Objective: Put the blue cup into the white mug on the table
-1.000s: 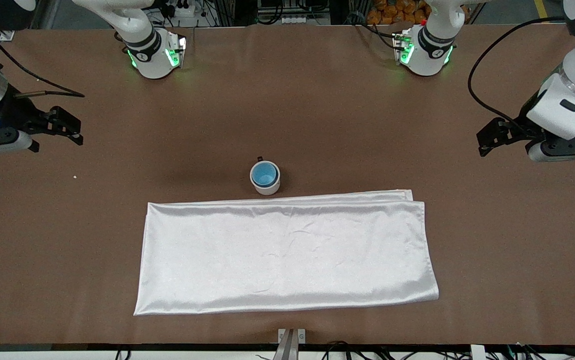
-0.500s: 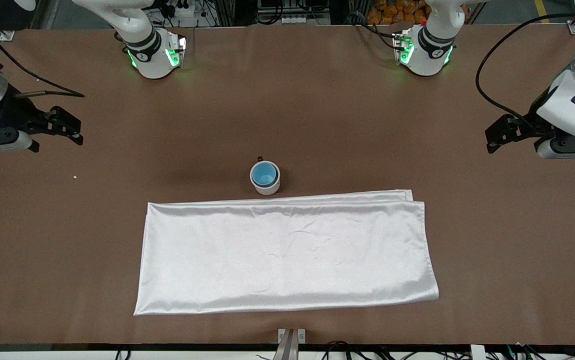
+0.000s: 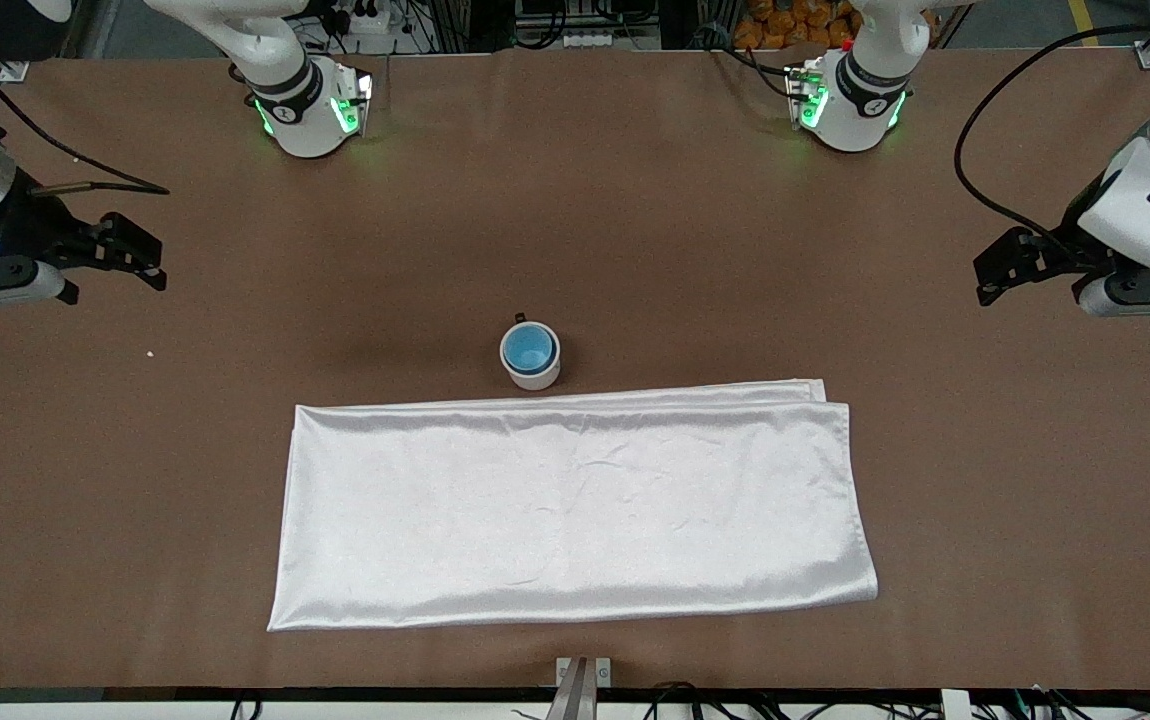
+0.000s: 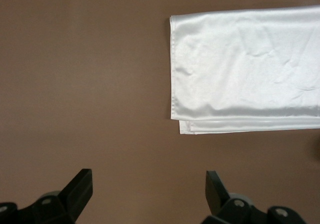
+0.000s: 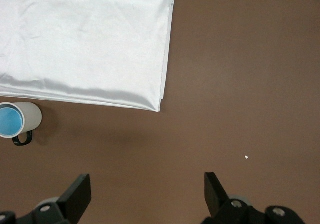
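The blue cup [image 3: 527, 347] sits inside the white mug [image 3: 533, 374], which stands upright on the brown table [image 3: 635, 230] at mid-table, just farther from the front camera than the white cloth. The right wrist view shows the cup [image 5: 9, 120] in the mug [image 5: 31, 115], with its dark handle. My left gripper [image 3: 995, 270] is open and empty over the table at the left arm's end; its own view [image 4: 148, 184] shows bare table between the fingers. My right gripper [image 3: 140, 258] is open and empty over the right arm's end, as in its wrist view [image 5: 147, 184].
A shiny white folded cloth [image 3: 575, 505] lies nearer the front camera than the mug; it shows in the left wrist view [image 4: 245, 69] and the right wrist view [image 5: 85, 44]. A small white crumb [image 3: 150, 352] lies toward the right arm's end.
My left gripper has drawn back very slightly toward the left arm's end of the table. The right arm, mug and cup have not moved.
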Controlling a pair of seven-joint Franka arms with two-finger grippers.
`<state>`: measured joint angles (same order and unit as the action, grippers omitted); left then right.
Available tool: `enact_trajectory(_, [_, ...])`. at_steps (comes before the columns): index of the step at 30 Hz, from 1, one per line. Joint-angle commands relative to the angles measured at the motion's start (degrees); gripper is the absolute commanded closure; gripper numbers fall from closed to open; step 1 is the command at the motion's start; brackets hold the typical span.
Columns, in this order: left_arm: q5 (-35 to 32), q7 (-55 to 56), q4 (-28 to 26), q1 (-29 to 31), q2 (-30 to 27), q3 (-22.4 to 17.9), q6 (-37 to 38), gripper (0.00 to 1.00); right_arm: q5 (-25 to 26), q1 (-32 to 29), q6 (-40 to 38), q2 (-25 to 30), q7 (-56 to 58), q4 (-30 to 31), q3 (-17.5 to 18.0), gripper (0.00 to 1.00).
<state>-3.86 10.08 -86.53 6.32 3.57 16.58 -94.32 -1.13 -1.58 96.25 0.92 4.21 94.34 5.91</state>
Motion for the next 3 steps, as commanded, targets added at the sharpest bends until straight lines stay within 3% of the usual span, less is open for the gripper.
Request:
enact_trajectory(1, [1.5, -1.5, -1.3, 0.6, -1.8, 0.0, 0.5, 0.0, -0.4, -0.1, -0.6, -0.6, 0.4, -1.2, 0.0, 0.0])
enact_trajectory(3, [1.5, -1.5, -1.3, 0.6, -1.8, 0.0, 0.5, 0.0, -0.4, 0.0, -0.6, -0.7, 0.4, -1.2, 0.0, 0.0])
